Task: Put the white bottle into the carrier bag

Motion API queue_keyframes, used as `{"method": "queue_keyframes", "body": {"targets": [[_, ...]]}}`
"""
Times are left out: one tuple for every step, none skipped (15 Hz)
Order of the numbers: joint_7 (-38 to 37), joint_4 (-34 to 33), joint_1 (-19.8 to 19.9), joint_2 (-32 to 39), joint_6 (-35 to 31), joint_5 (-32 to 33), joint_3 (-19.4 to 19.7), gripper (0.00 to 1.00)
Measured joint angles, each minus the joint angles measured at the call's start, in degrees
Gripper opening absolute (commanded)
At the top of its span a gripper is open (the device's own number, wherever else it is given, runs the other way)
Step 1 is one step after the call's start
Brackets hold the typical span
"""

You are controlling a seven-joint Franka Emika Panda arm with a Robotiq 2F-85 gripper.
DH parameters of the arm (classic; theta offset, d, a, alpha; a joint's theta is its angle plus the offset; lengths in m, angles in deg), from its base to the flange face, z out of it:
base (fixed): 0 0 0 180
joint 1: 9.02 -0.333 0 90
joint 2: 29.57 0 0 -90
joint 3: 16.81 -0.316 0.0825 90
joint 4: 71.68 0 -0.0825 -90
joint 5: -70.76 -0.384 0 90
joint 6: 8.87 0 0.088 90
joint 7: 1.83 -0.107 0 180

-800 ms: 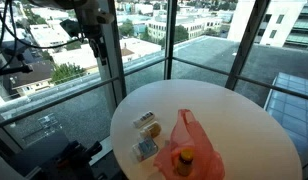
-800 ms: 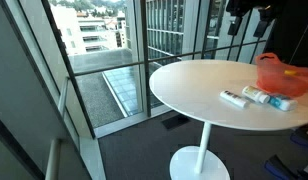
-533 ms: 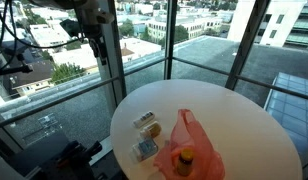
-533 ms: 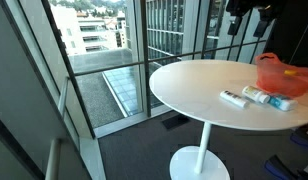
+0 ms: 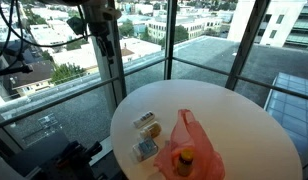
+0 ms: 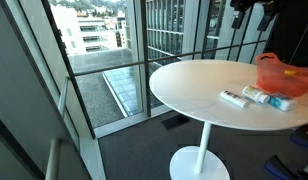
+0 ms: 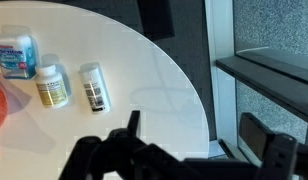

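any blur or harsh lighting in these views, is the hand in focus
Wrist view: the hand is a dark, blurred shape up close; the white bottle looks sharper. In both exterior views: bright window daylight, dim interior; the arm is backlit.

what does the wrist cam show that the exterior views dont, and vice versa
Only the wrist view: the open gripper up close, and the label print on the white bottle. Only the exterior views: the whole orange bag, the table's pedestal and the city outside. Both: the white table, the white bottle, a yellow-labelled bottle and a blue-labelled tub.
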Motion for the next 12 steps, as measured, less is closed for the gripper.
{"method": "queue_keyframes", "body": {"targets": [[-0.17,-0.03,0.64,-0.04,0.28,0.28,0.58,1.0],[-0.28,-0.02,1.29,-0.03,0.69,0.41,1.18,1.0],[-0.4,0.0,1.92,-0.03,1.17,0.55,1.74,1.0],[-0.57,0.07,2.53,-0.03,1.62,0.74,2.26,1.0],[-0.61,0.22,3.06,-0.03,1.97,0.91,2.75,1.0],[-0.81,0.39,3.51,-0.02,2.34,1.2,3.11,1.0],[-1.13,0.51,3.88,-0.01,2.71,1.54,3.34,1.0],[-1.32,0.54,4.07,-0.01,2.93,1.84,3.46,1.0],[-1.4,0.54,4.11,-0.01,3.01,1.94,3.52,1.0],[-1.46,0.54,4.11,-0.02,3.02,1.98,3.53,1.0],[-1.48,0.54,4.11,-0.02,3.02,1.98,3.53,1.0],[-1.49,0.54,4.11,-0.02,3.03,1.98,3.53,1.0]]}}
